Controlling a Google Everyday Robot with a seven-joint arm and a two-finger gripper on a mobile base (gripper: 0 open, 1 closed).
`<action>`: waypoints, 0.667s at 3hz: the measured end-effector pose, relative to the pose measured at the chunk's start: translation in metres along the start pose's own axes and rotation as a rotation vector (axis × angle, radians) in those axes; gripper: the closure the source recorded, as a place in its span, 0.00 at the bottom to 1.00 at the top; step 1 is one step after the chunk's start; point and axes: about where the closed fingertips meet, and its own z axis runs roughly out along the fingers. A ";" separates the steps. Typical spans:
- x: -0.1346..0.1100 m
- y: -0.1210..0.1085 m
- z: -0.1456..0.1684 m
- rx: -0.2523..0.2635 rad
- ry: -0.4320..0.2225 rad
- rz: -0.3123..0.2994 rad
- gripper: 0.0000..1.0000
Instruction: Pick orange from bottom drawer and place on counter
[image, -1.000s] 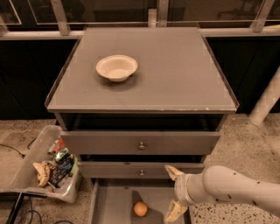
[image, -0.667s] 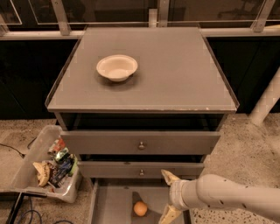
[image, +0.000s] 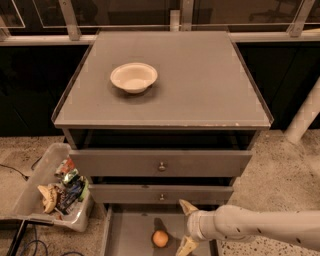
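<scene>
The orange (image: 160, 238) lies on the floor of the open bottom drawer (image: 130, 235) at the lower middle of the camera view. My gripper (image: 184, 226) comes in from the lower right on a white arm, just right of the orange and slightly above the drawer floor. Its two cream fingers (image: 187, 207) are spread apart and hold nothing. The counter (image: 200, 85) is the large grey cabinet top above, with a thin raised rim.
A white bowl (image: 133, 77) sits on the counter's left half. Two closed grey drawer fronts with knobs (image: 161, 166) are above the open drawer. A clear bin of snack packets (image: 55, 192) stands on the floor at left. A white post (image: 305, 117) is at right.
My gripper and arm have moved left over the open drawer, closer to the orange. The orange has not moved.
</scene>
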 end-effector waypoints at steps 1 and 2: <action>0.023 -0.023 0.016 0.002 -0.011 0.074 0.00; 0.023 -0.023 0.016 0.002 -0.011 0.074 0.00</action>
